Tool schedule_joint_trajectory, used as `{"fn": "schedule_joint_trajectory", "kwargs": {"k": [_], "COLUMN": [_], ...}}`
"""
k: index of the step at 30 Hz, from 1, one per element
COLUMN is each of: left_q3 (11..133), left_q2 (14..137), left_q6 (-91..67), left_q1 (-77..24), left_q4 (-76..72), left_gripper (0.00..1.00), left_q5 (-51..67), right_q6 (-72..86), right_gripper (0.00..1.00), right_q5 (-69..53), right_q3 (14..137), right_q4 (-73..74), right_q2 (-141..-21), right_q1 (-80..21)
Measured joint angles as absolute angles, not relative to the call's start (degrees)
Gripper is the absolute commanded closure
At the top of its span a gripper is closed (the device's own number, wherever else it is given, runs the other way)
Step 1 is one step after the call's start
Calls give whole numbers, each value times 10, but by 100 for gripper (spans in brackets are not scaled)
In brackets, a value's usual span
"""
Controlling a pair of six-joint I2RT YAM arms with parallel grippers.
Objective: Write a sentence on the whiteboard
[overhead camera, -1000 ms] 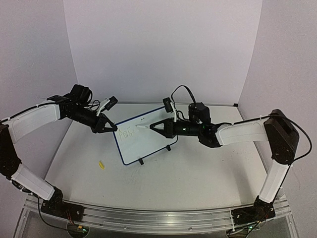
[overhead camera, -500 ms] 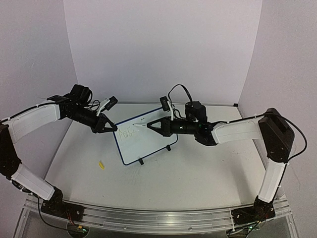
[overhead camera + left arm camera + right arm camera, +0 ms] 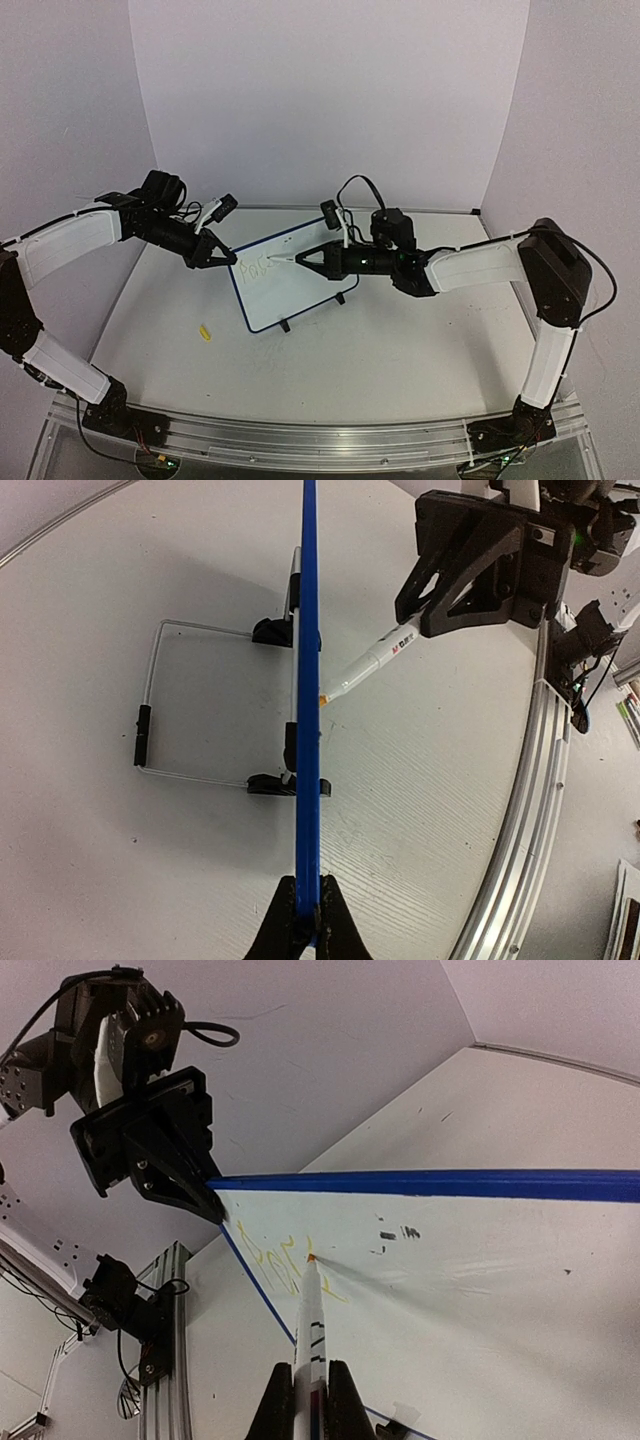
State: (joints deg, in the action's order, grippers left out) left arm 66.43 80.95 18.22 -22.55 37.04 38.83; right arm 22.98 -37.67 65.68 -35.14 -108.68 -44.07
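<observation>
The whiteboard (image 3: 295,285) stands tilted on its two black feet at the table's middle, and its frame looks blue. My left gripper (image 3: 222,258) is shut on its upper left corner; in the left wrist view the jaws (image 3: 308,920) pinch the blue edge (image 3: 308,680). My right gripper (image 3: 308,258) is shut on a white marker (image 3: 312,1330). The marker's orange tip touches the board just right of the sentence (image 3: 270,1248), a few faint yellow letters. In the left wrist view the marker (image 3: 365,665) meets the board from the right.
A small yellow marker cap (image 3: 205,332) lies on the table left of the board. A wire stand (image 3: 150,710) props the board from behind. Small dark marks (image 3: 395,1232) sit on the board's face. An aluminium rail (image 3: 300,435) runs along the near edge.
My right gripper has moved a little to the left with the marker, its tip now closer to the yellow letters. The left gripper and the board have stayed put.
</observation>
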Motion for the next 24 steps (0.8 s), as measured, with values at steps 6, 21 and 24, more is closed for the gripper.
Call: {"fn": "schedule_joint_trajectory", "kwargs": {"k": [6, 21, 24], "left_q3": [664, 664, 664], "left_q2": [810, 810, 810], "left_q6": [182, 182, 182], "left_q1": [-225, -225, -225], "left_q4": [370, 370, 370], "left_gripper": [100, 100, 100], "left_q5": [388, 387, 387], "right_q6": [232, 238, 237], "right_gripper": [100, 100, 100], "right_q5": [-379, -381, -378], "right_q3": [649, 629, 629], "right_q4": [-351, -350, -350], "right_q2": [-1095, -1105, -1105], "right_q1": [-441, -441, -442]}}
